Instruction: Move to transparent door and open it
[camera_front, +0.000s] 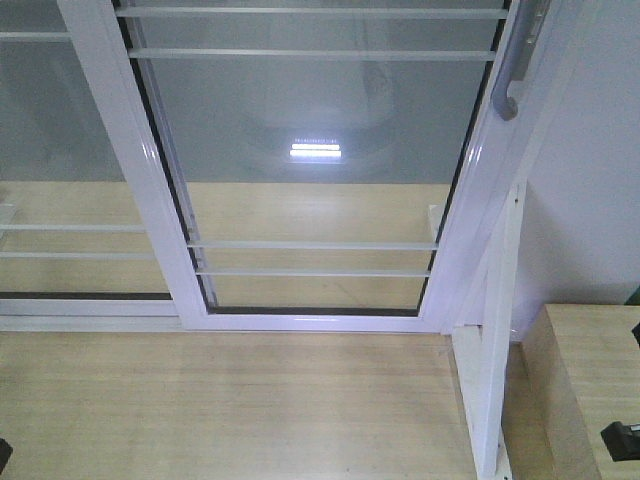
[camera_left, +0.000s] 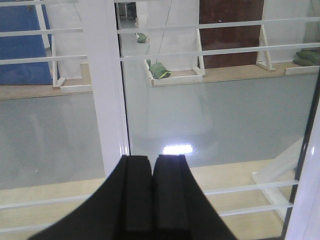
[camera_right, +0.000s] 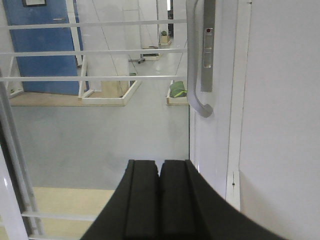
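The transparent door (camera_front: 320, 150) fills the front view: clear glass in a glossy white frame with thin white bars. Its curved silver-grey handle (camera_front: 515, 70) is on the right stile at the top right. In the right wrist view the handle (camera_right: 199, 65) hangs above and to the right of my right gripper (camera_right: 160, 162), which is shut and empty, well short of it. My left gripper (camera_left: 152, 158) is shut and empty, facing the door's left stile (camera_left: 102, 85) and glass. The door (camera_right: 100, 100) stands closed against the right jamb.
A second barred glass panel (camera_front: 60, 150) without a handle sits to the left. A slanted white support frame (camera_front: 490, 360) stands at the lower right beside a wooden platform (camera_front: 590, 370). A white wall (camera_right: 280, 100) is on the right. The floor (camera_front: 220, 400) is light wood.
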